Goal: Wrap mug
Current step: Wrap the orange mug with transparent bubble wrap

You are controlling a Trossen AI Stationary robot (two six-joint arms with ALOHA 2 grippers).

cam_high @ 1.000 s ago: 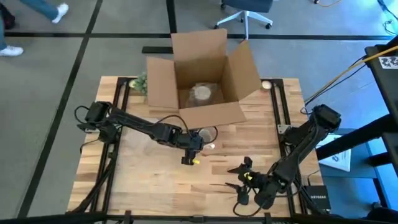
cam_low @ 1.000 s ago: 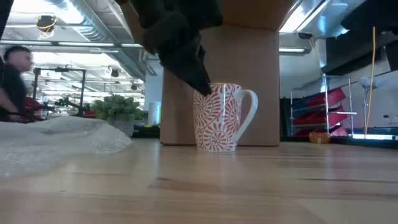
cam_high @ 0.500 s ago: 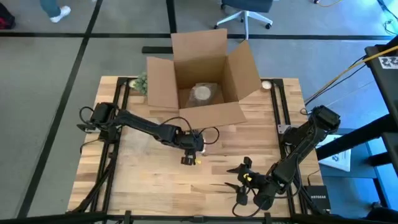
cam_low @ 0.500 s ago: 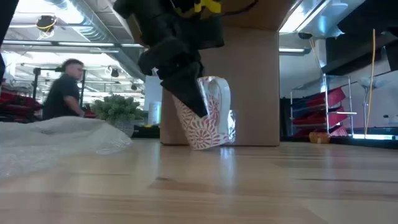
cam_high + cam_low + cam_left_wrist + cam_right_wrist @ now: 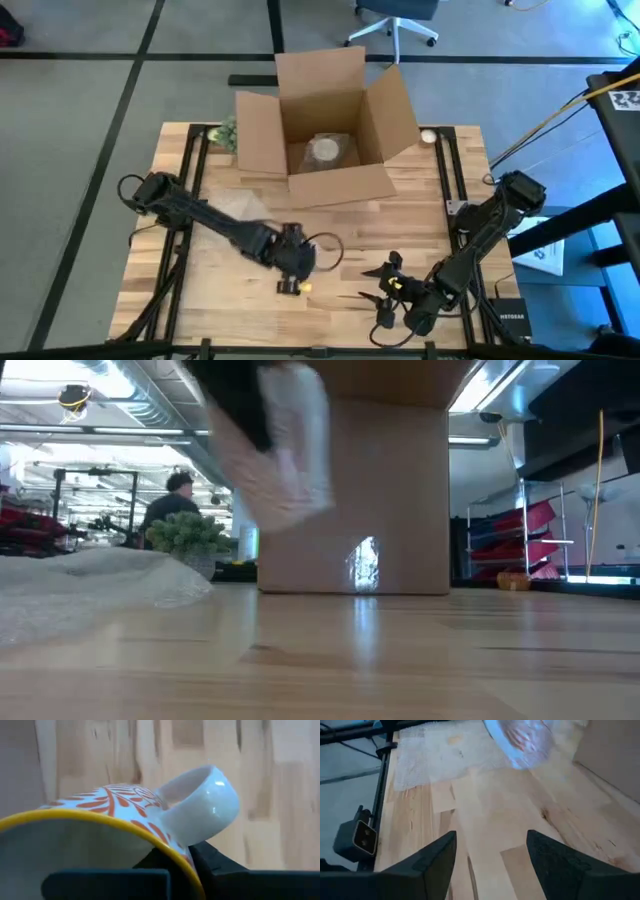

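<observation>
The mug, white with an orange leaf pattern and a yellow rim, is off the desk and held in the air by the left gripper. The left wrist view shows its jaws closed on the rim next to the handle, one finger inside the cup and one outside, so the mug hangs tilted with its mouth toward the wrist camera. A rim grip of this kind probably keeps the body and base free, so that the mug can be set down on wrapping material. That material, a sheet of bubble wrap, lies flat on the left part of the desk, near the mug but not under it. In the low view the mug is a blurred shape high up, well clear of the wood. The right gripper rests near the front right of the desk with its jaws spread wide and holding nothing, close enough to help fold the sheet. An open cardboard box stands at the back of the desk with a pale bundle inside; what the bundle is cannot be told. A small plant sits by the box's left corner. Neither is in the way. A person stands far off in the room.
</observation>
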